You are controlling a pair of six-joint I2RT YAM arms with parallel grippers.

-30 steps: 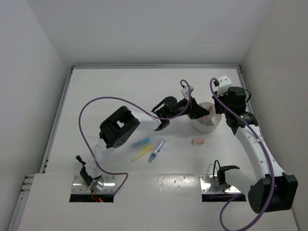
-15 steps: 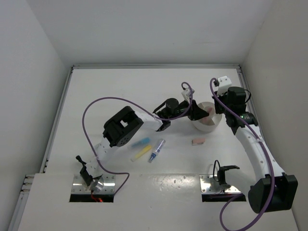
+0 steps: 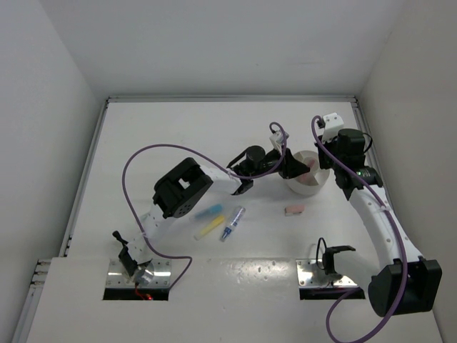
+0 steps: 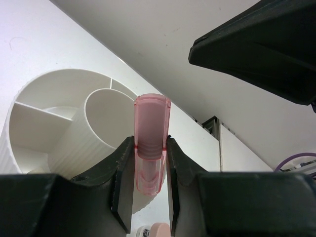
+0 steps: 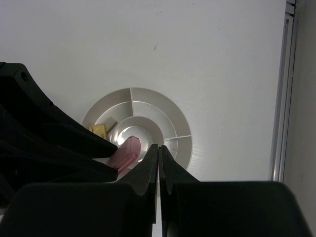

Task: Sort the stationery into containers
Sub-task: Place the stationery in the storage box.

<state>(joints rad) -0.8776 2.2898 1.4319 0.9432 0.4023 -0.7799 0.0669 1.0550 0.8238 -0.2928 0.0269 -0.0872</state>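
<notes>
Likely a lab: white-walled enclosure (image 3: 214,43)

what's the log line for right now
left tool: shut on pink pen | pen: over bowl, not released | right tool: shut, empty

Left arm (image 3: 214,177): stretched forward-right
Left pincer (image 4: 150,160): clamped on pink pen (image 4: 152,121)
Right pincer (image 5: 158,155): jaws pressed together

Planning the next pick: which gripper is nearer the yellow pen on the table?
Left. The left gripper, holding a translucent pink pen, is at the round white bowl's edge facing the yellow pen; the right gripper is at the bowl's opposite edge.
</notes>
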